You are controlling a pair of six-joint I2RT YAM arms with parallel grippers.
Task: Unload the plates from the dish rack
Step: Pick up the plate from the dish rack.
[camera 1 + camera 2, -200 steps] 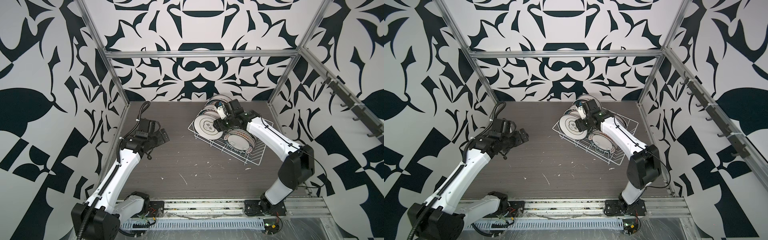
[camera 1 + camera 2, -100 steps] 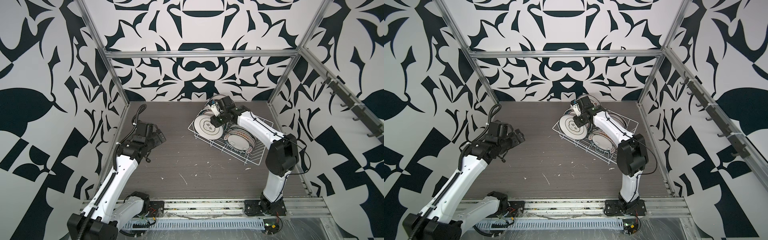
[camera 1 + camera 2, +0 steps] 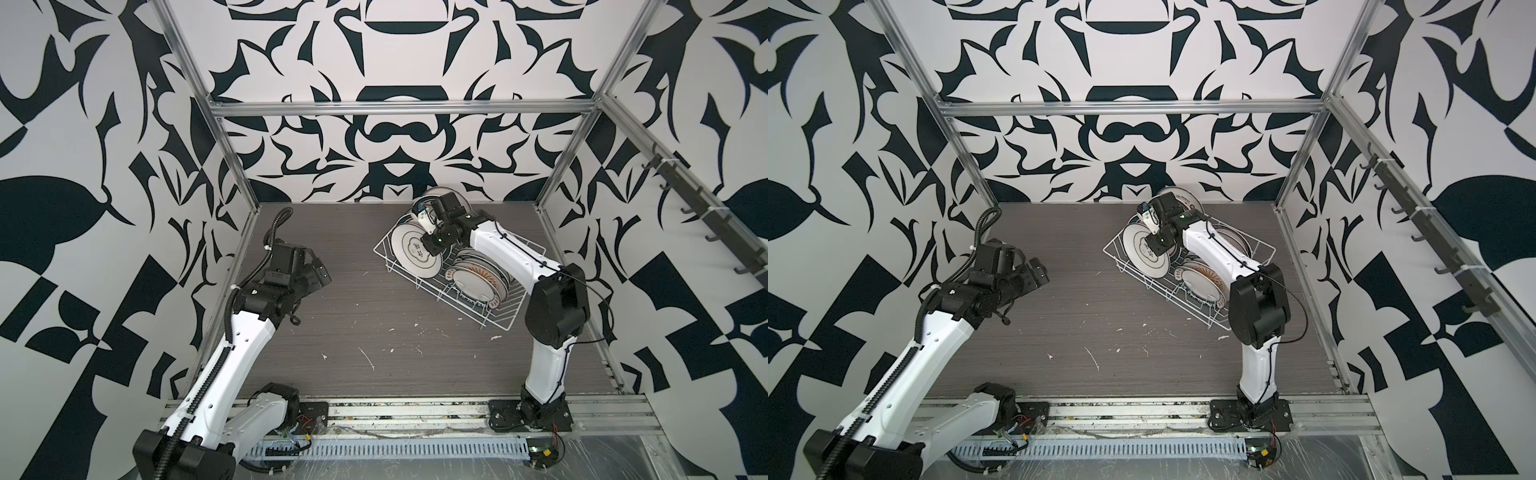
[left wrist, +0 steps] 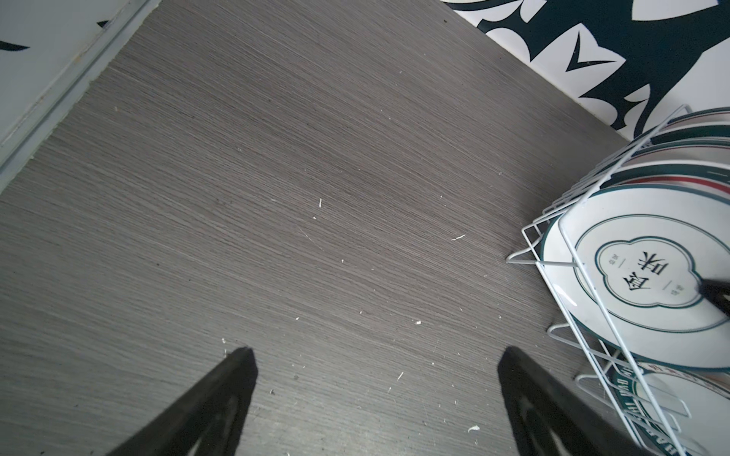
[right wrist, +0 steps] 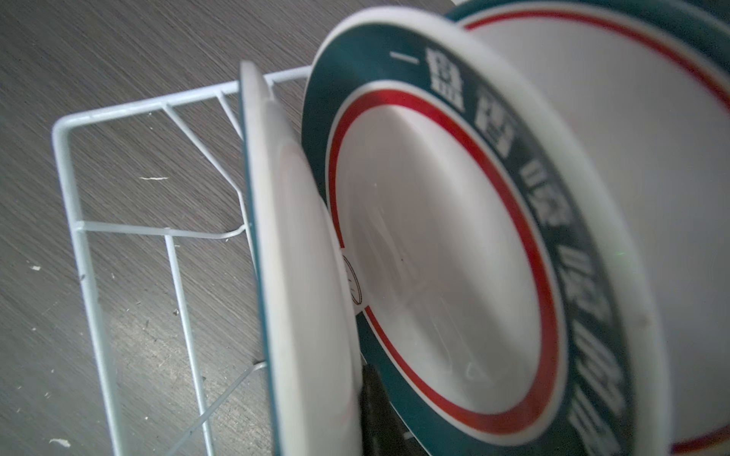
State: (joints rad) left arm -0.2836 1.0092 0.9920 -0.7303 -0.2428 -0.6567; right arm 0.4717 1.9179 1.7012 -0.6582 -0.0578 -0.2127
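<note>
**Front plate: right gripper on its rim, lift-out pending**

**Top views.**
- The dish rack (image 3: 512, 316) lies skew to the table (image 3: 353, 332). Its long sides run from the front plate's corner toward the right arm's elbow.
- Every plate in view is inside the rack.
- The front plate (image 3: 415, 249) stands on edge at the rack end nearest the left arm. It is tilted, with its printed face turned outward from the rack and upward.
- The right gripper (image 3: 428, 245) sits at that plate's upper rim.
- The left gripper (image 3: 1034, 274) is well apart from the rack and empty.

**Left wrist.** The left gripper's two fingers stand wide apart over bare table beside the rack. One dark right-gripper fingertip (image 4: 715, 296) lies on the front plate's printed face.

**Right wrist.** The front plate shows edge-on. A dark finger (image 5: 375, 410) sits behind it, between it and the green-banded plate (image 5: 434, 256) next in the rack. With a finger on each face, the pincer appears clamped on the front plate.

**Assessment.**
- Step in hand: the grasp, seemingly of the first plate to come out.
- A round plate has no long axis, so its tilted plane governs the move.
- The next move calls for a draw along that plane, up clear of the slot wires, without scraping the plate behind.
</note>
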